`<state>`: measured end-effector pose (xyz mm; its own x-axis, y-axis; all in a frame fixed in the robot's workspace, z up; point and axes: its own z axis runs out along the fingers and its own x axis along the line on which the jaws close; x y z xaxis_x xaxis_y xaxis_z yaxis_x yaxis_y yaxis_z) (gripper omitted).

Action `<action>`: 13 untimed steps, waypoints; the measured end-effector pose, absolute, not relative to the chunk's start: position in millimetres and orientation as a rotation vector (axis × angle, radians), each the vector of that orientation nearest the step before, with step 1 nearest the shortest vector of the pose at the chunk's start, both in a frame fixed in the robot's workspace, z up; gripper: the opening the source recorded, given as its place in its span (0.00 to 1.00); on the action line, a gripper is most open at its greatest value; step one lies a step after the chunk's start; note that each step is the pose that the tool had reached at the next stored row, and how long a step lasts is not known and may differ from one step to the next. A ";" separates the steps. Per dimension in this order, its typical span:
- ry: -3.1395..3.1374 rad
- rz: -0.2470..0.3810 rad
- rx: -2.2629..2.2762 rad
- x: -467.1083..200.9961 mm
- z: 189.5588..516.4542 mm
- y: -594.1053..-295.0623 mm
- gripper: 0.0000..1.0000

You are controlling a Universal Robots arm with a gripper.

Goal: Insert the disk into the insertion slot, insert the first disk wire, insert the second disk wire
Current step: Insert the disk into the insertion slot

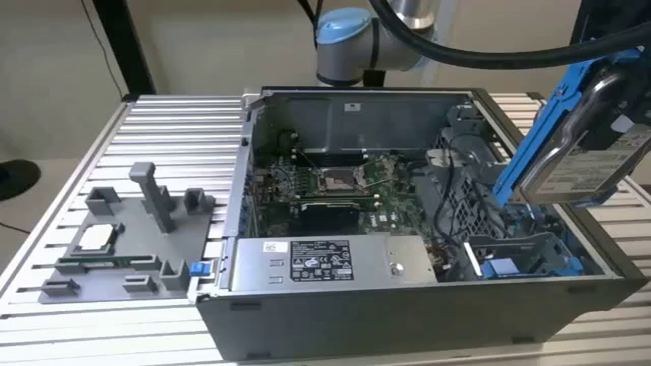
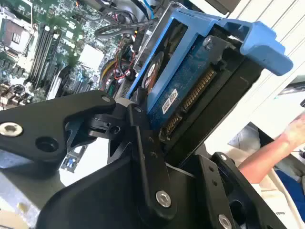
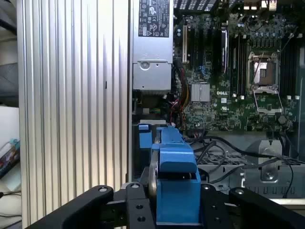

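My gripper (image 1: 617, 103) is shut on the disk (image 1: 580, 156), a silver drive with a white label in a bright blue carrier. It hangs tilted above the case's corner at the exterior view's right. In both wrist views the blue carrier (image 3: 175, 183) sits clamped between the black fingers (image 2: 143, 143), and the drive's connector edge (image 2: 190, 95) shows in the second. The insertion slot (image 1: 529, 248), a grey bay with a blue tab (image 1: 501, 268), lies below the disk inside the case. Black cables (image 1: 447, 194) run loose beside it; I cannot tell which are the disk wires.
The open case (image 1: 407, 320) rests on a ribbed metal table (image 1: 173, 130). A silver box with a white sticker (image 1: 325, 263) and the motherboard (image 1: 336, 183) fill its middle. A grey fixture tray (image 1: 122, 236) stands at the exterior view's left. A person's arm (image 2: 276, 148) is nearby.
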<state>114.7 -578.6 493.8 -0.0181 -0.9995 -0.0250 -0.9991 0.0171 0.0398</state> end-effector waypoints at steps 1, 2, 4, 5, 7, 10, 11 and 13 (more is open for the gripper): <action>-2.233 -0.072 2.194 114.6 493.8 -578.6 0.00; -2.233 -0.072 2.194 114.6 493.8 -578.6 0.00; -2.233 -0.072 2.194 114.6 493.8 -578.6 0.00; -2.233 -0.072 2.194 114.6 493.8 -578.6 0.00; -2.233 -0.072 2.194 114.6 493.8 -578.6 0.00; -2.233 -0.072 2.194 114.6 493.8 -578.6 0.00; -2.233 -0.072 2.194 114.6 493.7 -578.6 0.00; -2.233 -0.072 2.194 114.6 493.3 -579.5 0.00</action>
<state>114.6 -579.5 493.3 -0.0181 -0.9995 -0.0253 -0.9991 0.0171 0.0398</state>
